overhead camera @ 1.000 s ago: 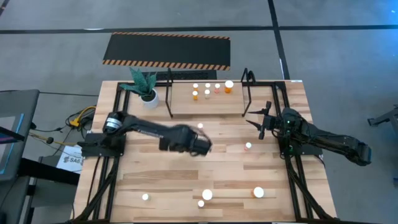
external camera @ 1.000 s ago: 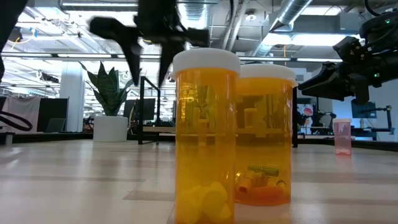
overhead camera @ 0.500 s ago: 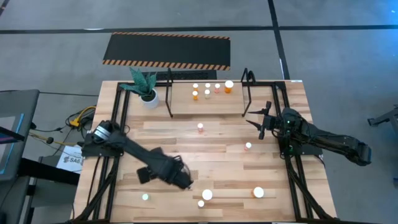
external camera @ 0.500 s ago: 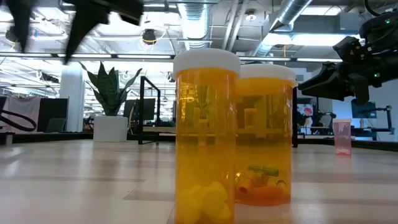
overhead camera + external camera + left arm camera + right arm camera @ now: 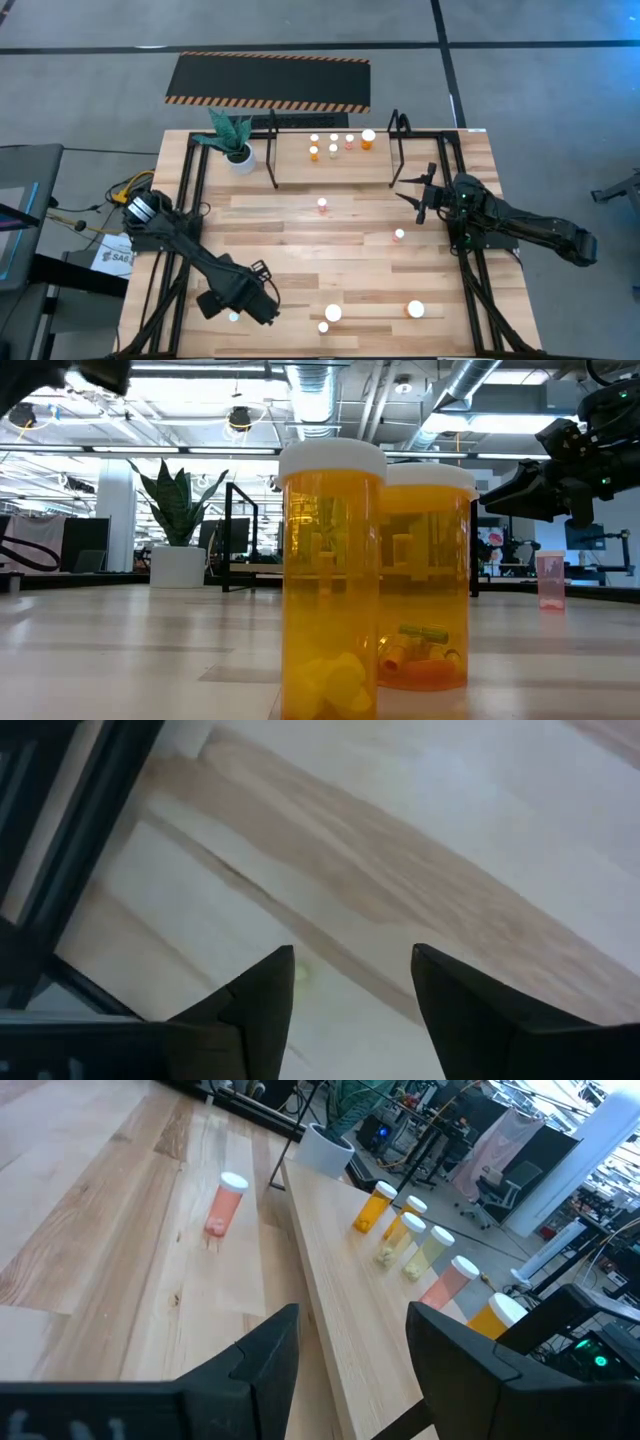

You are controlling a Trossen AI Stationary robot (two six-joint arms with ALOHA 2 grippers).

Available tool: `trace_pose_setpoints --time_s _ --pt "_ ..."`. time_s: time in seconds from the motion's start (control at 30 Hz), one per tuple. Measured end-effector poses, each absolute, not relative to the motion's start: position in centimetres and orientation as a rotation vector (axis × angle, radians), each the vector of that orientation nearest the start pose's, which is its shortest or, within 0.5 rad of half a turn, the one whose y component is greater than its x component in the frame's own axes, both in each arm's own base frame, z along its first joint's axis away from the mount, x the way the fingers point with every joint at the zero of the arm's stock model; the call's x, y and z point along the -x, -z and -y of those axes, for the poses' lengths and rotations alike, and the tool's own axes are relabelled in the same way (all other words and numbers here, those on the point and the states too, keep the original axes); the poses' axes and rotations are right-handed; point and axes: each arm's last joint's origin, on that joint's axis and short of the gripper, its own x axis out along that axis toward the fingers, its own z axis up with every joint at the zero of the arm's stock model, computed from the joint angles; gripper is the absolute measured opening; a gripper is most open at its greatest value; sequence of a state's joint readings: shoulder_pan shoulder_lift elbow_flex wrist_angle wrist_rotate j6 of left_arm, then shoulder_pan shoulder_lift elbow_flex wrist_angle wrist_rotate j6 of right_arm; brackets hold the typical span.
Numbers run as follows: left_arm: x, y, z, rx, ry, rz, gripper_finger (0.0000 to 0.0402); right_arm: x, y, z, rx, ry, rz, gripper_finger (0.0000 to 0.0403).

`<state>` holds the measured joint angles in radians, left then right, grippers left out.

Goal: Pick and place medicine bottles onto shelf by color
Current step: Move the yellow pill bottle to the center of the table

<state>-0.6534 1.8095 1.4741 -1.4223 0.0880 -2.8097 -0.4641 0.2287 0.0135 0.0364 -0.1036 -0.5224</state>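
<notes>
High view: left gripper [image 5: 262, 300] is seen at lower left of the frame, over a small bottle [image 5: 233, 317].
Left jaws: parted, nothing held between them.
Right gripper [image 5: 420, 196]: parked at right, beside the shelf [image 5: 272, 160]; jaws apart, empty.
Bottles: six stand on the shelf at upper centre; others are scattered over the table [image 5: 300, 250].
Risk: the bottle may be tipped if it is struck off-centre by a finger.
Risk: a bottle could be filed with the wrong colour.

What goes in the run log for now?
left gripper: open over small white-capped bottle | right gripper: open, idle beside black tube-frame shelf
</notes>
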Motion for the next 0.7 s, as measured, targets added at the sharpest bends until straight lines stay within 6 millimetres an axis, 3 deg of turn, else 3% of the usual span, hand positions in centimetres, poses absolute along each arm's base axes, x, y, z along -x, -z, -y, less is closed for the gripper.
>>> trace_pose_setpoints --time_s 0.13,0.47,0.7 --pt "-24.6 -23.0 19.9 1.499 -1.833 -0.95 0.021 -10.0 -15.2 4.7 0.465 0.306 -0.262 0.0207" --pt "-23.6 -21.1 21.5 1.599 -1.823 -0.865 0.0303 -10.0 -15.2 4.7 0.465 0.306 -0.262 0.0207" --pt "-22.8 -20.9 22.9 1.695 -1.863 -0.804 0.033 -10.0 -15.3 4.7 0.465 0.306 -0.262 0.0207"
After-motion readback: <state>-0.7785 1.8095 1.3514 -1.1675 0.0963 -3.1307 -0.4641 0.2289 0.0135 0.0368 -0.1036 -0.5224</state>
